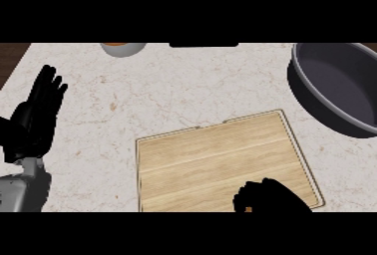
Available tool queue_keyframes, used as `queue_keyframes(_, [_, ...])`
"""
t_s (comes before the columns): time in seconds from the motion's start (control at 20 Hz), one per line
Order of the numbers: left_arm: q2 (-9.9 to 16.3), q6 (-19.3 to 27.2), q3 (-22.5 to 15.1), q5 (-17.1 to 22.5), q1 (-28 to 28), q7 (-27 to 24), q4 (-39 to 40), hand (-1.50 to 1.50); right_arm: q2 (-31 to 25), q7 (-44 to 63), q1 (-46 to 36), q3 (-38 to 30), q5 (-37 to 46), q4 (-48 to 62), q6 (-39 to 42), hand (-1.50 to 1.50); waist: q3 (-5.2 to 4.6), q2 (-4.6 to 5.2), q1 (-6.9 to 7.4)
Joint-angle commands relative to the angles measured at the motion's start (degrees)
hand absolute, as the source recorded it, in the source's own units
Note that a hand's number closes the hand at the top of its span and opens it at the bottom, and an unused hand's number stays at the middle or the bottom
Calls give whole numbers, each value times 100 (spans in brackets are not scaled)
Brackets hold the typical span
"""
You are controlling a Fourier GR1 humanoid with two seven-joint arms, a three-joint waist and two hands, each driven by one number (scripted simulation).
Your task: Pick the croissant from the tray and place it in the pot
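A wooden tray lies on the marble counter at the lower middle. My right hand hovers over the tray's near right corner with its fingers curled downward. Only a small brown sliver of the croissant shows beneath those fingers; the rest is hidden by the hand. No croissant shows elsewhere on the tray. The dark grey pot stands at the upper right, beyond the tray's far right corner, and nothing shows inside it. My left hand rests open at the left edge, fingers up.
A pale bowl with something orange inside sits at the counter's far edge, left of centre. A flat black object lies at the far edge in the middle. A dark wooden strip runs beyond the counter's left corner.
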Motion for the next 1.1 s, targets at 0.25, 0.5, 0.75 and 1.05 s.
queue_keyframes(0.25, [-46, 7, 54, -60, 160, -96, 91, 0, -493, -669, 1289, -1381, -864, -2036, -1072, 150, 4, -1, -151])
queue_keyframes(0.5, [-71, -20, 41, -56, 153, -114, 91, 0, -207, -654, 1447, -2660, -1578, -2611, -1601, 150, 6, 15, -119])
queue_keyframes(0.75, [-85, -64, -38, -59, 227, 17, -228, 0, -38, -478, 1256, -4018, -2438, -2613, -1728, 150, 6, 23, 14])
queue_keyframes(1.05, [-199, -196, 15, -32, 160, -330, 121, 0, -304, -92, -124, -5107, -3237, -1326, -1361, 150, 0, 47, 122])
